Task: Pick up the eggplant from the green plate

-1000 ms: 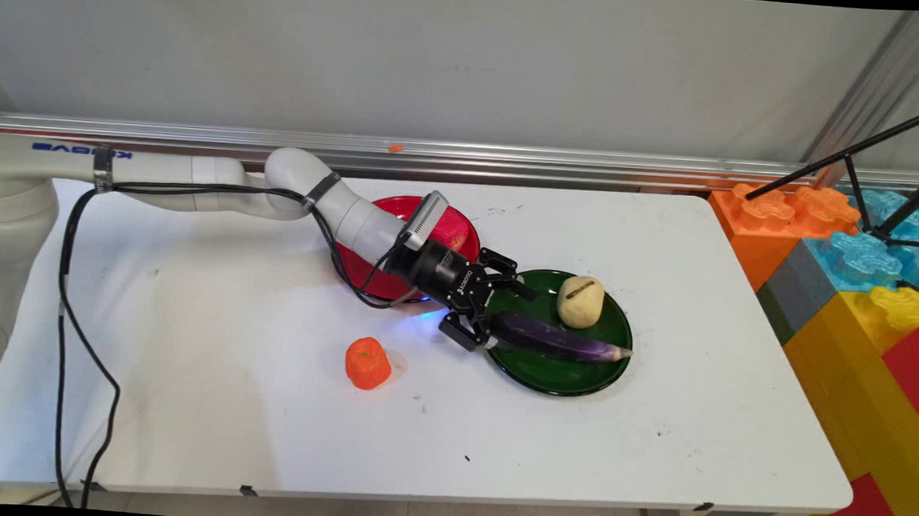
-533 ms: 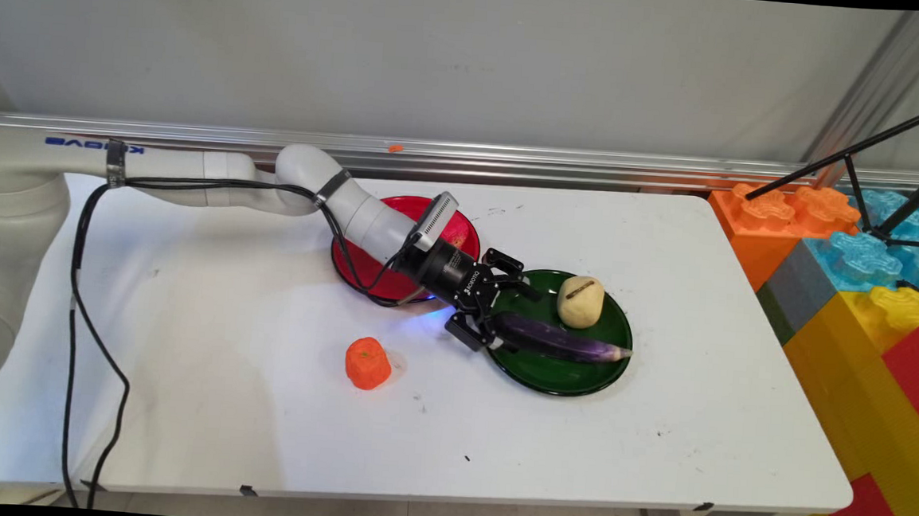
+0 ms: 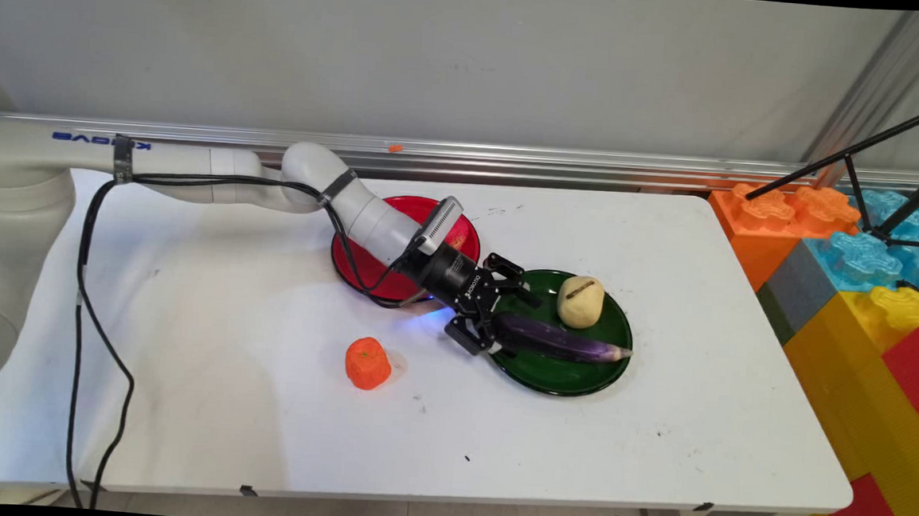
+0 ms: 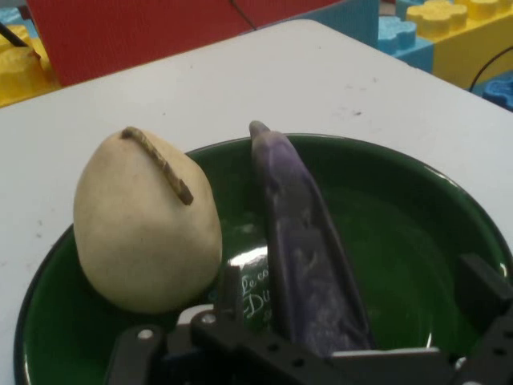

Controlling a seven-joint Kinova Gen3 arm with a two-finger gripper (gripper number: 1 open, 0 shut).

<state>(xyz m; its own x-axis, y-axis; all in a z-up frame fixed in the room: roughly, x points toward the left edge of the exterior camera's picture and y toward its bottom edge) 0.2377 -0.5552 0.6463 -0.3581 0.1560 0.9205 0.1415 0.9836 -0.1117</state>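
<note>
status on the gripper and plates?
Gripper open, fingers either side of the eggplant's near end. Eggplant lies on green plate, pear beside it. Red plate behind the arm, orange piece apart on the table.

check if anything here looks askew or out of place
Mostly tidy. The long purple eggplant lies across the green plate, its tip overhanging the rim. The orange toy fruit sits alone on the white table, on no plate.

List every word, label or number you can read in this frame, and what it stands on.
"KINOVA": blue letters, seen inverted, on the arm's white link.
"ROBOTIQ": tiny white letters on the body of the tool, only just legible.
"Le co..." above "Di...": white script inside the green plate; the rest is hidden behind the eggplant.
No numbers are readable.
</note>
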